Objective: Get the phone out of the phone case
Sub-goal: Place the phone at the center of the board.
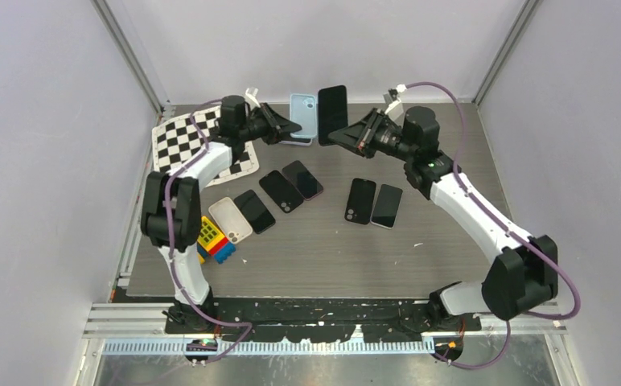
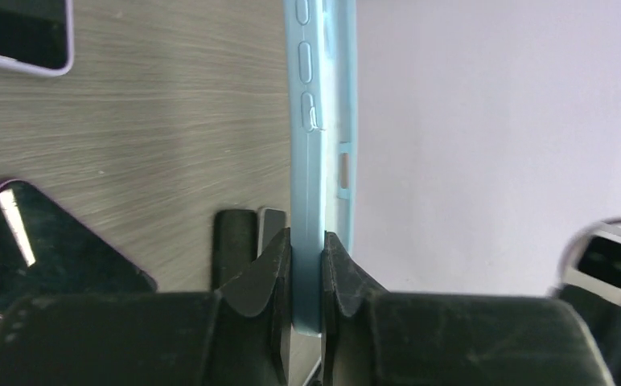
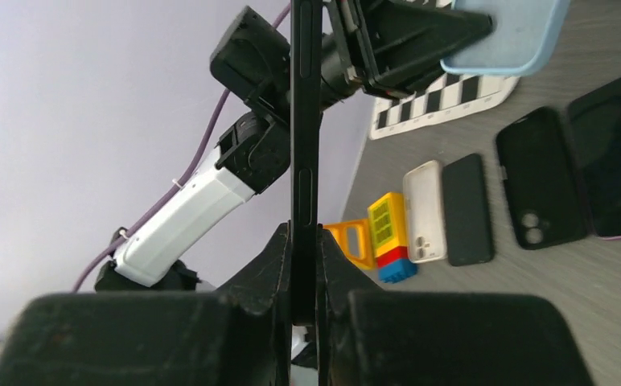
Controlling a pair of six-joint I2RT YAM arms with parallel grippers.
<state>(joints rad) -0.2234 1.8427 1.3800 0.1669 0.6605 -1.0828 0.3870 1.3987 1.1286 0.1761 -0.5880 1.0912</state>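
The left gripper (image 2: 307, 249) is clamping down on one edge of the light-blue case (image 2: 307, 121), a pad pressing on each face. The case is standing upright and showing its side to the wrist camera, button bumps running up it. Over on the other side, the right gripper (image 3: 306, 241) is pinching the black phone (image 3: 305, 121) by its lower end, fingers closed tight on front and back, and the phone is rising straight up between them.

From above, both are hanging in the air over the far part of the table (image 1: 331, 257). The case (image 1: 303, 112) is sitting in the left gripper (image 1: 295, 129) and the phone (image 1: 332, 108) in the right gripper (image 1: 333, 135). The two are side by side and apart, with a narrow gap showing between them, so the phone is out of the case.

Below the left arm, a checkered mat (image 1: 187, 137) is lying at the table's far left. A diagonal row of spare phones (image 1: 281, 190) is stretching toward the coloured blocks (image 1: 211, 239), and two more handsets (image 1: 374, 203) are lying just beside each other under the right arm.
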